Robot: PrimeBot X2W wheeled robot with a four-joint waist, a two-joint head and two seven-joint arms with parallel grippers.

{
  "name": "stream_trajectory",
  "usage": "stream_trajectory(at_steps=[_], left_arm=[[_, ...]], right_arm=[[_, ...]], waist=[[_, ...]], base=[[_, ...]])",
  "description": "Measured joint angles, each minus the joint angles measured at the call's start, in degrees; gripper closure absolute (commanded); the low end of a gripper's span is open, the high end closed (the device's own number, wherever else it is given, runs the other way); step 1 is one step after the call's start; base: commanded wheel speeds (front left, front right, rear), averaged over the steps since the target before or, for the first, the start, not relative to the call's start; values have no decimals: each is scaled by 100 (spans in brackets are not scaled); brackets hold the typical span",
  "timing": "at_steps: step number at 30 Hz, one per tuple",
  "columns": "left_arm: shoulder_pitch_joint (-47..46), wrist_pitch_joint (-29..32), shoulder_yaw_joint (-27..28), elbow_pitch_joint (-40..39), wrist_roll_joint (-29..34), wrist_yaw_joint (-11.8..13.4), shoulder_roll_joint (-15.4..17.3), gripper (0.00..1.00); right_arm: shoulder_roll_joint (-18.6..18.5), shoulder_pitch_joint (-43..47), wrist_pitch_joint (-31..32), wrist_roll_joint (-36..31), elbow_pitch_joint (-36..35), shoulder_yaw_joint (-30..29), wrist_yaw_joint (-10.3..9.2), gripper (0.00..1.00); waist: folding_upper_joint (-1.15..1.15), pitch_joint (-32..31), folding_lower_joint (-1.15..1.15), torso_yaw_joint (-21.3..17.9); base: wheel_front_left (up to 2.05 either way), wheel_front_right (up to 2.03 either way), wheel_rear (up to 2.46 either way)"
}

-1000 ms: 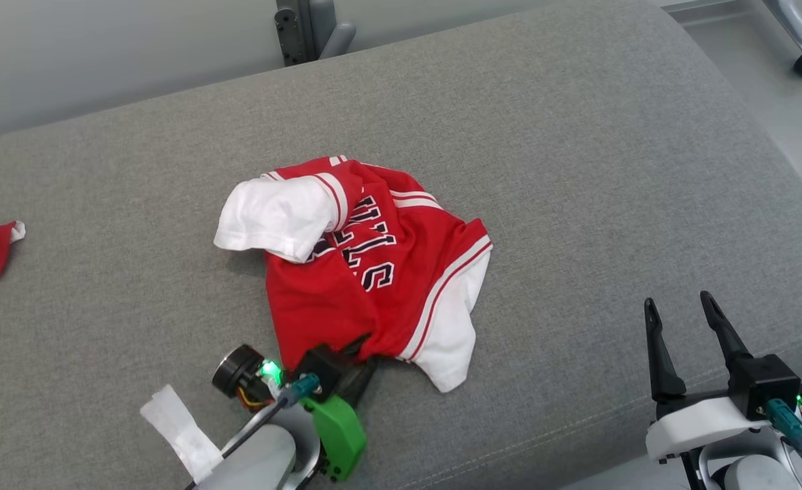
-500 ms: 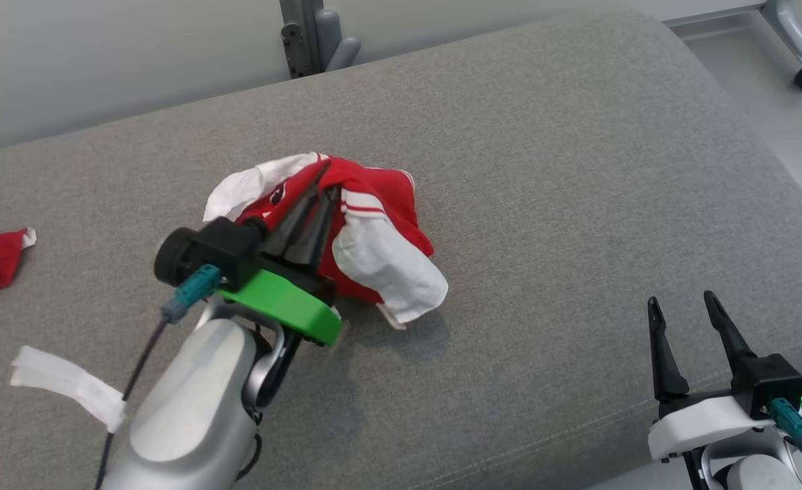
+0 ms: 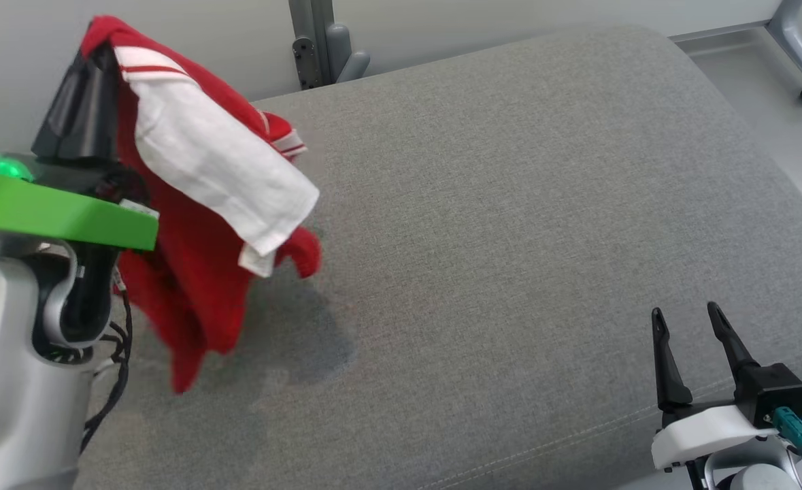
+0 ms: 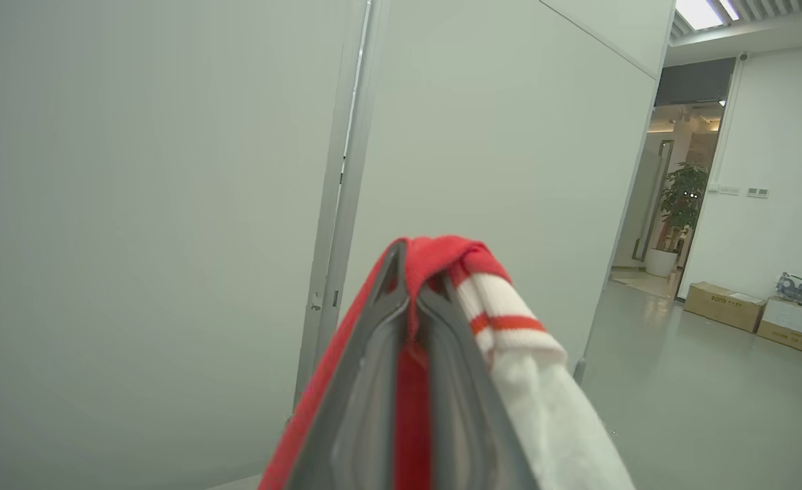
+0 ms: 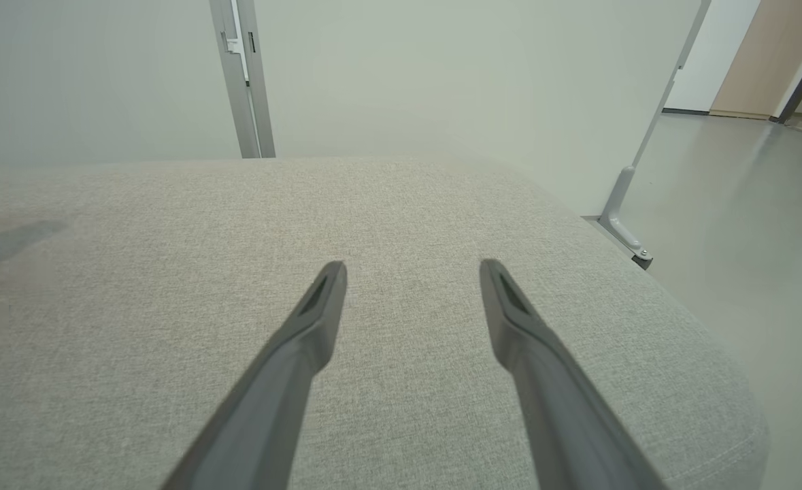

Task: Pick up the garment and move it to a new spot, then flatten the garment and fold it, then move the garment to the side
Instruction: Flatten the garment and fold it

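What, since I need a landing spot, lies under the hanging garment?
Grey cushion bearing a shadow; the garment hangs from the shut left gripper. Whatever lies behind the cloth and the left arm is hidden.

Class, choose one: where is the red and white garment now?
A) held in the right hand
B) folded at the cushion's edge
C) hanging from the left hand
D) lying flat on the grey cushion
C: the left hand is shut on the garment, which hangs from it over the grey cushion; the right hand stands open.
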Motion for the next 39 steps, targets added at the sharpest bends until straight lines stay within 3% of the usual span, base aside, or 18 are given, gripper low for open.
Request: stream_trajectory(at_steps=[4, 11, 21, 26, 28, 30, 32, 34, 36, 39], left_arm=[[-155, 365, 102, -1, -310, -47, 178, 100], [-273, 641, -537, 784, -524, -209, -94, 100], [-1216, -5, -1528, 2692, -290, -285, -593, 100], [-1701, -371, -1975, 3467, -269, -290, -653, 100], [-1807, -495, -2119, 3787, -266, -290, -664, 86], [-1874, -627, -2265, 4091, -259, -290, -662, 82], [-1924, -740, -2412, 4365, -225, -290, -650, 72], [-1957, -836, -2510, 4593, -223, -290, -643, 48], [-1991, -917, -2582, 4777, -224, -290, -643, 2], [-2043, -1011, -2658, 4985, -224, -290, -647, 0]], right_arm=[[-2, -69, 0, 13, 9, 81, 0, 0], [-2, -321, 0, 78, 41, 300, 0, 0], [-3, -682, 0, 145, 58, 513, 0, 0], [-4, -738, 0, 216, 38, 512, 0, 0], [-3, -755, 0, 248, 27, 534, 0, 0], [-3, -759, 0, 270, 29, 548, 0, 0], [-4, -761, 0, 309, 31, 552, 0, 0], [-4, -761, 0, 312, 33, 541, 0, 0], [-4, -761, 0, 326, 48, 513, 0, 0], [-2, -761, 0, 338, 71, 500, 0, 0]], waist=[[0, 95, 0, 11], [0, 350, 0, -82], [0, 946, 0, -471], [0, 1234, 0, -716], [0, 1330, 0, -814], [0, 1413, 0, -908], [0, 1485, 0, -983], [0, 1542, 0, -1033], [0, 1569, 0, -1041], [0, 1554, 0, -991]], base=[[0, 0, 0], [0, 0, 0], [0, 0, 0], [0, 0, 0], [0, 0, 0], [0, 0, 0], [0, 0, 0], [0, 0, 0], [0, 0, 0], [0, 0, 0]])
